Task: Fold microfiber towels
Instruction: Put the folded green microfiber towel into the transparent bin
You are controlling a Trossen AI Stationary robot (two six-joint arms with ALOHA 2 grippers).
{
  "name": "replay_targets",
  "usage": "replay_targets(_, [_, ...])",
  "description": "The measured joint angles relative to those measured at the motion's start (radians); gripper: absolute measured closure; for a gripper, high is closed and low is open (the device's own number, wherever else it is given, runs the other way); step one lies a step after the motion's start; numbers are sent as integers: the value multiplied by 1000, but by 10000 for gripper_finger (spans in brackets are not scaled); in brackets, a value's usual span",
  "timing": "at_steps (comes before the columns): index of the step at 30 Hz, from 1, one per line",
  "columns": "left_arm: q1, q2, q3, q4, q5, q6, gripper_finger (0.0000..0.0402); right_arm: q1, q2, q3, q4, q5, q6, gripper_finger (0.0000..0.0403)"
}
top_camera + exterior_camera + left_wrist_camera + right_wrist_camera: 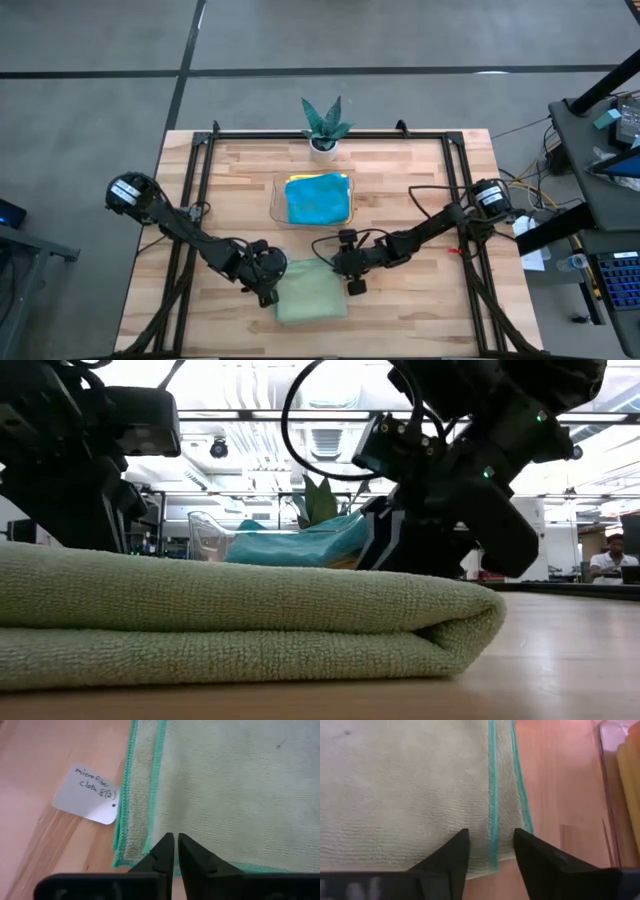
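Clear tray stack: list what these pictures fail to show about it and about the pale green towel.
- Clear tray, high view: the teal-blue towel covers the pile; only a yellow towel edge peeks out, so the count beneath is hidden.
- Right wrist view: the picture edge cuts off the tray.
- Pale green towel, low view: its far side and layer count are hidden by its own fold.
- Paper tag, left wrist view: last characters uncertain.

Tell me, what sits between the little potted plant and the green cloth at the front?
A clear tray holding a blue cloth over a yellow one, seen from above, between the plant and green cloth.
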Motion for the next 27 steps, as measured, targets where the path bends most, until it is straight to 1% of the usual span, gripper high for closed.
replay_targets(4, [4,0,0,3,-47,-27,369,0,0,6,1,-21,-4,307])
replay_targets(8, [6,2,-9,8,-48,-27,326,-2,0,8,7,-52,-4,374])
replay_targets(9, [6,3,-13,7,-48,-27,313,-2,0,8,7,-53,-4,384])
replay_targets(13, [8,3,-25,10,-49,-27,271,-2,0,8,7,-53,-4,391])
replay_targets(16, [8,3,-32,8,-52,-27,254,-2,0,8,8,-53,-7,393])
replay_targets(19, [8,3,-35,13,-54,-26,256,-2,-2,8,8,-53,-15,394])
replay_targets(21, [8,3,-41,36,-54,-23,268,-2,-4,8,8,-53,-19,394])
replay_targets(27, [8,3,-99,177,-50,-24,339,-2,-9,8,9,-48,-25,394])
